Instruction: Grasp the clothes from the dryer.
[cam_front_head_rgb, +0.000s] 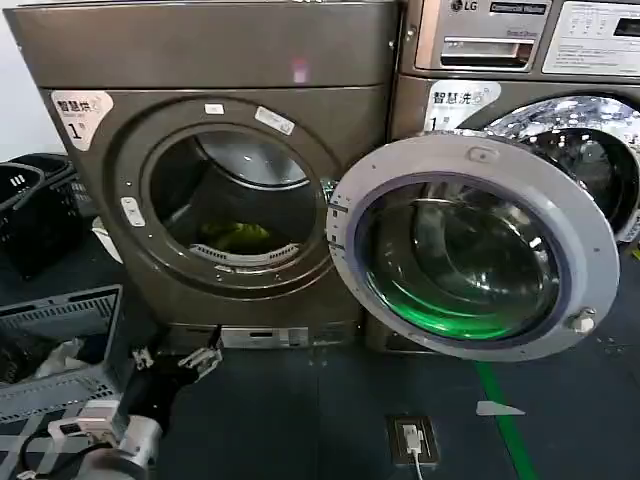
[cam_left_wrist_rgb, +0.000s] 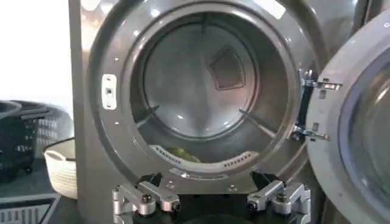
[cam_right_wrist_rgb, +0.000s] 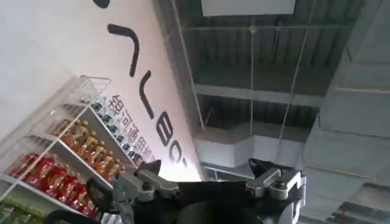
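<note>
The dryer (cam_front_head_rgb: 240, 60) stands straight ahead with its round door (cam_front_head_rgb: 470, 245) swung open to the right. A small yellow-green bundle, the clothes (cam_front_head_rgb: 237, 237), lies on the drum floor just behind the perforated lip; the left wrist view catches its edge too, clothes (cam_left_wrist_rgb: 181, 154). My left gripper (cam_front_head_rgb: 175, 360) hovers low in front of the machine's base, below and left of the porthole, open and holding nothing; in its own view the left gripper (cam_left_wrist_rgb: 211, 204) faces the drum. My right gripper (cam_right_wrist_rgb: 209, 182) is open and points up at a ceiling and a shelf wall.
Grey plastic baskets (cam_front_head_rgb: 60, 330) and a black basket (cam_front_head_rgb: 30, 210) stand on the left; a white woven basket (cam_left_wrist_rgb: 61, 164) sits beside the dryer. The LG machine (cam_front_head_rgb: 520, 60) is behind the open door. A floor socket (cam_front_head_rgb: 412, 438) and green tape (cam_front_head_rgb: 505, 420) mark the dark floor.
</note>
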